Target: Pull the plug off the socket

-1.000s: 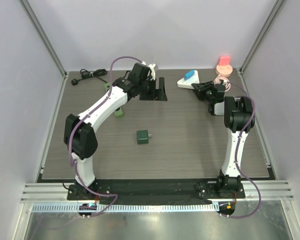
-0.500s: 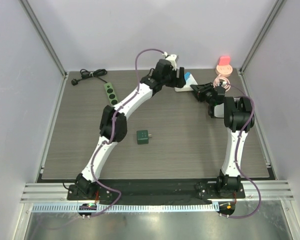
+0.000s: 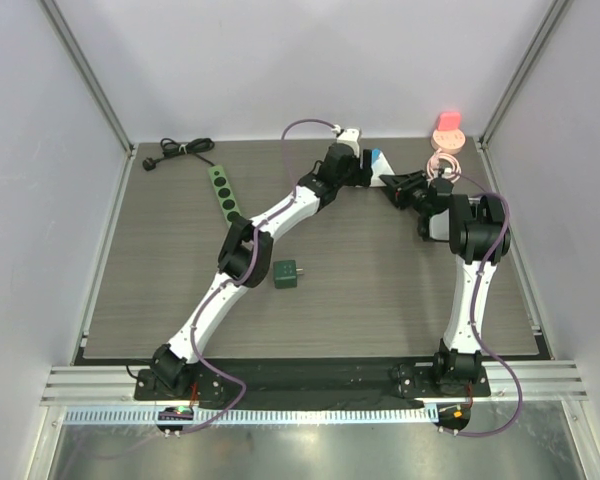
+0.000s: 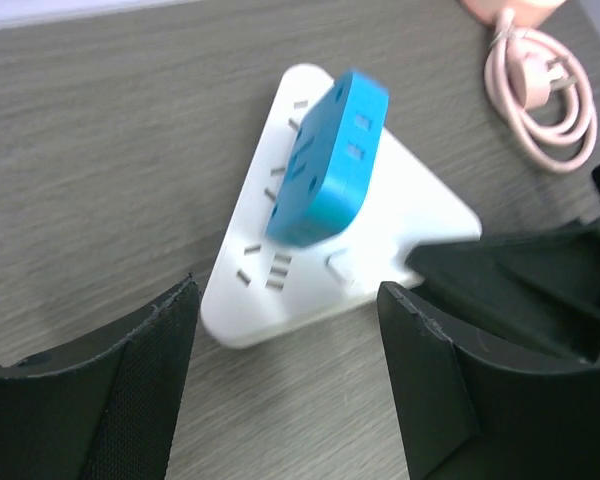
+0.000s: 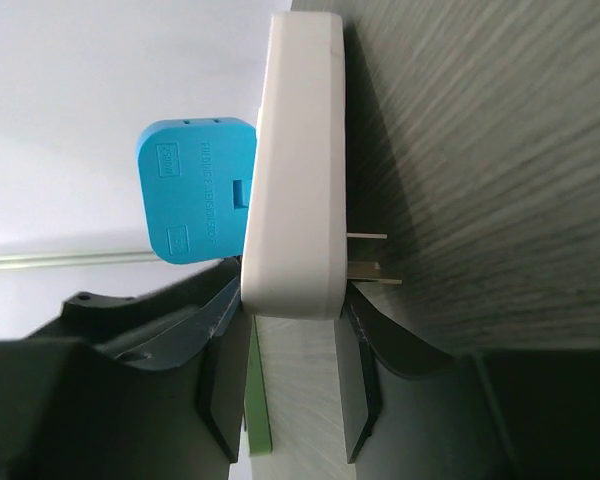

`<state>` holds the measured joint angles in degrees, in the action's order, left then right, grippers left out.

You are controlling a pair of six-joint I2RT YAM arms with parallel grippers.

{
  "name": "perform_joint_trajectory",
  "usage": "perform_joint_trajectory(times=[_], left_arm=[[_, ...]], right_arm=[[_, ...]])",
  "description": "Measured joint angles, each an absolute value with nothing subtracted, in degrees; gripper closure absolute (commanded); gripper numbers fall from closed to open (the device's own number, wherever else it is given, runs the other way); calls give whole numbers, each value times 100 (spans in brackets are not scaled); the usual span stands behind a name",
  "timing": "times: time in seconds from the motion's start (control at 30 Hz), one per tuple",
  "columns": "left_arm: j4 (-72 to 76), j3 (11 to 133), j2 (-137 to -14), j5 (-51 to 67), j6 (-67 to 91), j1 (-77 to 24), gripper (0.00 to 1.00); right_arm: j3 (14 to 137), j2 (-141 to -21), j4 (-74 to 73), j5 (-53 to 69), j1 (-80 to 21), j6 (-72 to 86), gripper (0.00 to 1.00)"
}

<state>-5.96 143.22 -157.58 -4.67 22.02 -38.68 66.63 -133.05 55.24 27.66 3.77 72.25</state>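
Observation:
A white triangular socket (image 4: 310, 270) is held just above the back of the table with a blue plug (image 4: 330, 160) standing in its top face. My left gripper (image 4: 290, 300) hovers just short of the socket's near corner, open, nothing between its pads. In the overhead view the left gripper (image 3: 355, 165) sits right beside the blue plug (image 3: 378, 158). My right gripper (image 5: 292, 310) is shut on one end of the white socket (image 5: 295, 150), a finger on each flat face. The blue plug (image 5: 195, 190) sticks out to the left, and metal prongs (image 5: 370, 255) show on the socket's other side.
A green power strip (image 3: 221, 188) with a black cable (image 3: 180, 148) lies at the back left. A dark green cube adapter (image 3: 286, 273) sits mid-table. A pink coiled cable (image 4: 540, 90) and a pink object (image 3: 447, 130) lie at the back right, near the wall.
My left arm has swung right from beside the green power strip to the socket, and its jaws have narrowed slightly. The right gripper has stayed on the socket.

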Motion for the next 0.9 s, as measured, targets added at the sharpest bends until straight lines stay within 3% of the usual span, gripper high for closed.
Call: perform_joint_trajectory(times=[0.33, 0.63, 0.73, 0.77, 0.9], left_arm=[[-36, 14322, -15758, -554, 2259, -3887, 45], [56, 14324, -15767, -510, 2340, -3887, 71], [67, 14346, -15767, -497, 2300, -3887, 93], [54, 14357, -15767, -497, 2270, -3885, 100], [49, 14361, -15753, -513, 2200, -3861, 100]], right_arm=[[6265, -13174, 5693, 3026, 307, 7284, 99], [6261, -13172, 5677, 3127, 198, 7275, 99], [6267, -13172, 5677, 3127, 200, 7262, 90], [6285, -13172, 5677, 3124, 207, 7236, 81], [6471, -13172, 5470, 3124, 235, 7032, 73]])
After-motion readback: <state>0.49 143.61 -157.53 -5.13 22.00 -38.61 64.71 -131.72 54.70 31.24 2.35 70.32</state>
